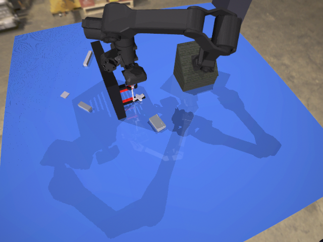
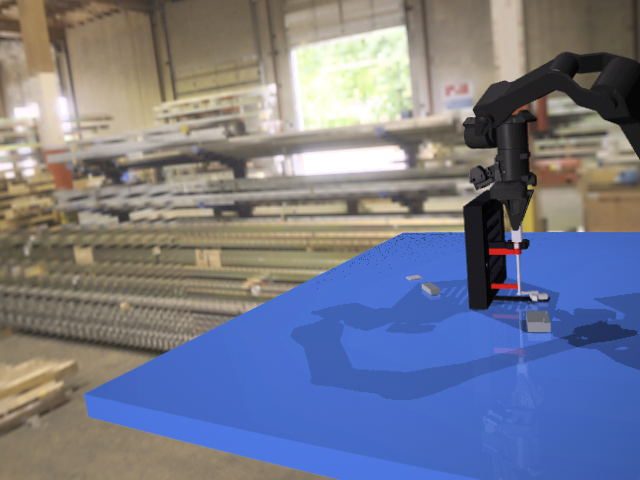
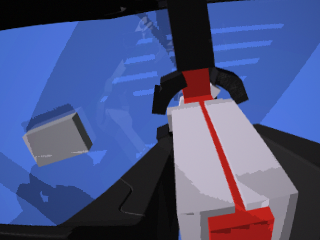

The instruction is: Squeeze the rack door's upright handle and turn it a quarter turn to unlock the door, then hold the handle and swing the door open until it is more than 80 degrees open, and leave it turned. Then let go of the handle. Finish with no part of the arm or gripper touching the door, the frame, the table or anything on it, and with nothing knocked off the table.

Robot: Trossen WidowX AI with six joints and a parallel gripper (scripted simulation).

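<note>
White, red-seamed upright handle (image 1: 132,88) (image 2: 516,235) (image 3: 225,140): clamped within end effector (image 1: 131,83) (image 2: 516,227) (image 3: 217,145), fingers narrowed. Risk: off-axis wrist turn, causing slip. Grey block (image 1: 157,122) (image 2: 538,321) (image 3: 57,141), below end effector: possible door-swing obstruction.

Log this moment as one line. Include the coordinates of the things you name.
hand (image 1: 131,83) (image 2: 516,228) (image 3: 211,143): shut on upright handle (image 1: 131,86) (image 2: 516,236) (image 3: 235,135) | handle halves: pinched close | grey block (image 1: 157,122) (image 2: 538,321) (image 3: 59,141): on blue table (image 1: 208,182) (image 2: 232,382) (image 3: 25,90), apart from hand

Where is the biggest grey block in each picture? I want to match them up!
Biggest grey block:
Top: near the middle, below and to the right of the handle.
Exterior: on the right side, below the handle.
Wrist: on the left side, left of the handle.
Shared landmark: the white handle.
</note>
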